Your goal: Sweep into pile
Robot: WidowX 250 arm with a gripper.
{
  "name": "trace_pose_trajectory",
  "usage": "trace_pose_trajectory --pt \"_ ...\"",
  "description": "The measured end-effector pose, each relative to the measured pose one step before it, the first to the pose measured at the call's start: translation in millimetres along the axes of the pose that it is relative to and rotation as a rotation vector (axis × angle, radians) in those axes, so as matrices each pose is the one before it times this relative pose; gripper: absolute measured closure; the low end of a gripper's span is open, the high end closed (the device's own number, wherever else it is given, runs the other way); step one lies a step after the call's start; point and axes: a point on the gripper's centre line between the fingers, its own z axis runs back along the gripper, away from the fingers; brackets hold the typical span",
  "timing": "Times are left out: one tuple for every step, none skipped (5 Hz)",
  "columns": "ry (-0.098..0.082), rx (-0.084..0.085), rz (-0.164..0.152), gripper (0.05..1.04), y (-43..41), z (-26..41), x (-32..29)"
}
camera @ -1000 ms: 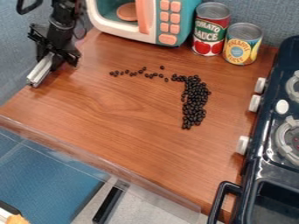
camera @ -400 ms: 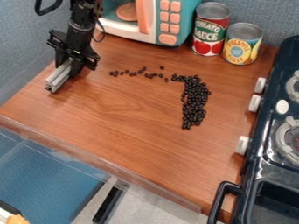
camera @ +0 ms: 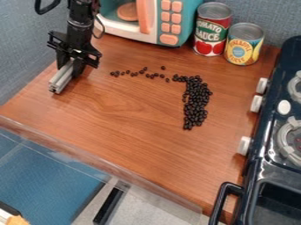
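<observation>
Camera view: the gripper (camera: 71, 65) is clamping a grey bar (camera: 62, 78) whose long axis is slanting down-left, while the thin trail of dark beans (camera: 141, 72) is lying to its right on the counter (camera: 123, 127), nearer than the dense heap (camera: 197, 103).

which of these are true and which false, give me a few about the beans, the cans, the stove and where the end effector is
1. The end effector is apart from the beans. True.
2. The beans are all in one compact pile. False: a loose, scattered line of them runs from the top of the dense cluster toward the end effector's side.
3. The red can and the yellow can both stand upright. True.
4. The beans lie on the stove. False: they lie on the table, to the left of the stove in the picture.
</observation>
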Motion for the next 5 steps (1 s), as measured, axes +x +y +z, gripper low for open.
trace_pose_trajectory --pt "-0.0018 -0.0103 -0.0546 0.703 -24.57 4.31 2.62" --pt "-0.0333 0.0068 -0.0732 0.703 -32.91 9.33 -0.63" --pt "-0.0321 0.022 -0.0762 0.703 -31.63 7.48 0.61" --pt "-0.0139 0.0048 -0.0364 0.703 -18.85 5.04 3.95" --pt "-0.0065 -0.012 -0.0105 0.703 -12.55 4.18 2.84"
